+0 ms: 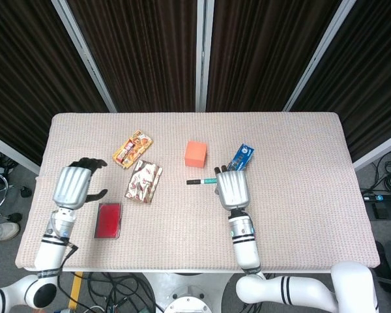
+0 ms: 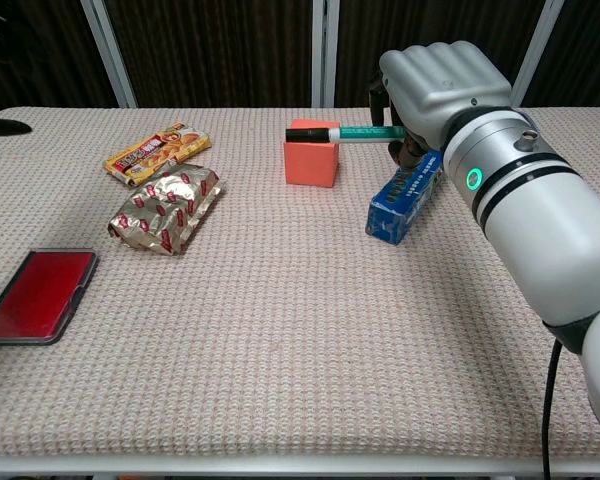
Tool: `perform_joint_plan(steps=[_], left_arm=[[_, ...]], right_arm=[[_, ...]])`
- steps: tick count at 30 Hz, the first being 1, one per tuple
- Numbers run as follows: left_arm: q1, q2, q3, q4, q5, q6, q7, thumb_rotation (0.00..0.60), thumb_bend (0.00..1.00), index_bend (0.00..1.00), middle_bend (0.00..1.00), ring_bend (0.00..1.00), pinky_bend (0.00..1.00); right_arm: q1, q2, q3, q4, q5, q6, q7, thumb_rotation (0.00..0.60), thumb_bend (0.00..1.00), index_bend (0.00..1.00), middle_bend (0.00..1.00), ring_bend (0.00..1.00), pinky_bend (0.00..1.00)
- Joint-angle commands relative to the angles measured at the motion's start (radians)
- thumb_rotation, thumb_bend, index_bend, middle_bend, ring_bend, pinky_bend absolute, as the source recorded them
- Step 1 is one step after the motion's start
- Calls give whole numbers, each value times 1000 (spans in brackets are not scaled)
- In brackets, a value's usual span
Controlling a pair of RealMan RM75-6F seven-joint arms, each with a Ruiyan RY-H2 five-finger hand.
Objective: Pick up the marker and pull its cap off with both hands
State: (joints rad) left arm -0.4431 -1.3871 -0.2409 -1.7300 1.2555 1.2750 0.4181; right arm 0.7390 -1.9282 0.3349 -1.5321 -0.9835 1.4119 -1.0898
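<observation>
Grey robot hand (image 2: 440, 85), white black-banded forearm (image 2: 540, 220).

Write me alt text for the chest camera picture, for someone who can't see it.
The robot's right hand holds a green marker level above the table, its black cap pointing left in front of an orange cube. On the beige cloth lie a blue packet, two snack packs and a red case.
</observation>
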Motion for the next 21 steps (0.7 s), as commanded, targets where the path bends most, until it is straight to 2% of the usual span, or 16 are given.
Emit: perform_joint_plan(steps=[1, 7, 11, 15, 21], left_arm=[[-48, -93, -4, -15, -56, -27, 56, 600, 157, 364, 407, 335, 472], [-109, -213, -15, 1, -133, -30, 173, 600, 179, 368, 416, 367, 472], [-148, -269, -45, 29, -181, -19, 229, 600, 194, 369, 416, 369, 472], [-174, -289, -71, 54, -213, -10, 256, 600, 194, 369, 418, 369, 471], [-197, -298, -81, 83, -235, -9, 261, 600, 194, 377, 430, 368, 472]], right_arm=[[6, -10, 4, 17, 5, 4, -1, 600, 327, 651, 618, 776, 893], [19, -38, 6, 50, 4, 8, 10, 600, 327, 653, 620, 776, 893], [33, -64, 12, 78, -1, 7, 24, 600, 327, 653, 620, 776, 893], [50, -98, 18, 119, -13, 4, 43, 600, 327, 653, 620, 776, 893], [83, -158, 41, 194, -14, -19, 75, 600, 327, 654, 621, 776, 893]])
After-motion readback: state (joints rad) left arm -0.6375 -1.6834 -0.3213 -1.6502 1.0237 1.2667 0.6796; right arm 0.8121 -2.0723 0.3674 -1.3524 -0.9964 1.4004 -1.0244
